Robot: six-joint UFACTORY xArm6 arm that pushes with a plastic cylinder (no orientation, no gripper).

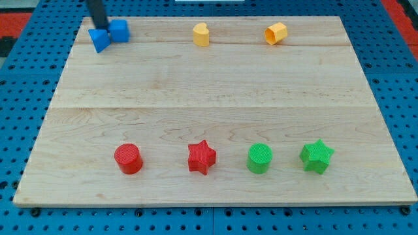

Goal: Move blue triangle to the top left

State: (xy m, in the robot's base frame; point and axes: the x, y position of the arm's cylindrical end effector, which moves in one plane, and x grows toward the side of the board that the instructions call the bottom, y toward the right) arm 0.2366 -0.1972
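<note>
Since the blue triangle (pixel 99 40) already sits at the tabletop's (pixel 209 98) top left, touching the blue cube (pixel 119 30), my tip (pixel 101 29) right behind it only needs tiny nudges; no claw here, nothing gripped

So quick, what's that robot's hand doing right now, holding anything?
No hand: my tip holds nothing; it touches the blue triangle, beside the blue cube.

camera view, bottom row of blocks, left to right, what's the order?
red cylinder → red star → green cylinder → green star
</note>
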